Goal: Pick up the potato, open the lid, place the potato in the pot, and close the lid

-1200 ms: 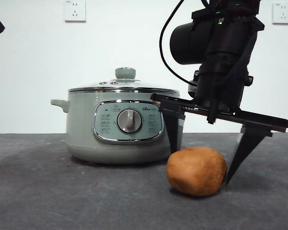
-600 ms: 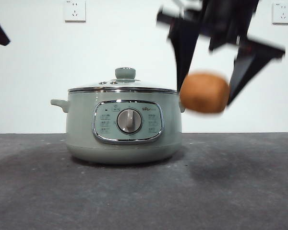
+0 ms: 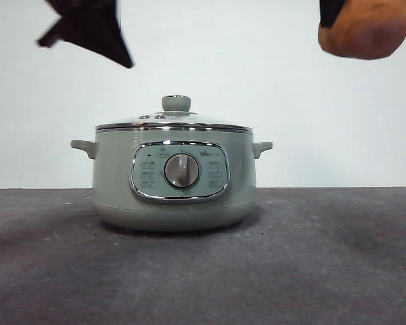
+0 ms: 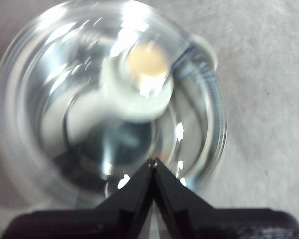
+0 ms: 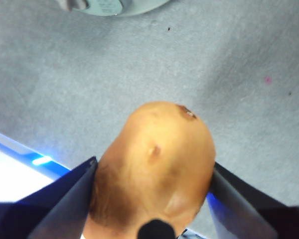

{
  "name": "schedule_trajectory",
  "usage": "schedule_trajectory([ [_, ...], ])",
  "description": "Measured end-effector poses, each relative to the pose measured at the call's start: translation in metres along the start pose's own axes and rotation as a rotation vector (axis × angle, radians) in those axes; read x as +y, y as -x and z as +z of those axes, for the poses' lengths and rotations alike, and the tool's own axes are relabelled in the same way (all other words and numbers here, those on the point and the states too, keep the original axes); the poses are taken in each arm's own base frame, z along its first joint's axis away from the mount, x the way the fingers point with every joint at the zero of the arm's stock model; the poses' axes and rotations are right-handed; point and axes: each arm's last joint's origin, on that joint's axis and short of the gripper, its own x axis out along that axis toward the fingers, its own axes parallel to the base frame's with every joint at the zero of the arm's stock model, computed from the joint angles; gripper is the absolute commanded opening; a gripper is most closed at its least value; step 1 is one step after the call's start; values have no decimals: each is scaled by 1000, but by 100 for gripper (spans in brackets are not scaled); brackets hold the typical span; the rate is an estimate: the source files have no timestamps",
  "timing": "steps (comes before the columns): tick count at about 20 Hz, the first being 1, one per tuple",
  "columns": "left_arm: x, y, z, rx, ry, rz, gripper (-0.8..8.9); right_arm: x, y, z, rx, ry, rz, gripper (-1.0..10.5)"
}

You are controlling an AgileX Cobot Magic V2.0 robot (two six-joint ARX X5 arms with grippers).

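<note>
The sage-green pot stands on the grey table with its lid on, knob up. My right gripper is shut on the orange-brown potato and holds it high at the top right of the front view, well above the table. My left gripper is shut and empty, hovering above the lid near its knob; it shows as a dark tip at the upper left in the front view.
The pot's ear handles stick out on both sides. The pot's edge shows in the right wrist view, apart from the potato. Grey table surface lies to the pot's right.
My right gripper closed on the potato and lifted it from the table to the top right. My left gripper has come in over the pot from the upper left.
</note>
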Motion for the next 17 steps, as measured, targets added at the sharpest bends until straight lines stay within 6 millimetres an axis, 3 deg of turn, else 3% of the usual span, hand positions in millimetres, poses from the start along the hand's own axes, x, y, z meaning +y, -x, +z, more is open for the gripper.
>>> schedule_trajectory([
  [2,-6,-13,19,-12,-25,31,75,0,3,-2,-11,13,1,-12],
  [3,-9,-19,29,-20,-38,39,230,0,4,-2,-13,16,1,-12],
  [5,-14,-28,40,-21,-53,81,659,0,4,-2,-14,19,1,-12],
  [6,-16,-31,44,-21,-67,121,730,0,4,-2,-14,20,1,-12],
  [10,-25,-44,50,21,-124,185,730,0,4,-2,-14,21,1,-12],
  [17,-39,-68,44,70,-196,225,718,0,4,-2,-13,23,1,-12],
])
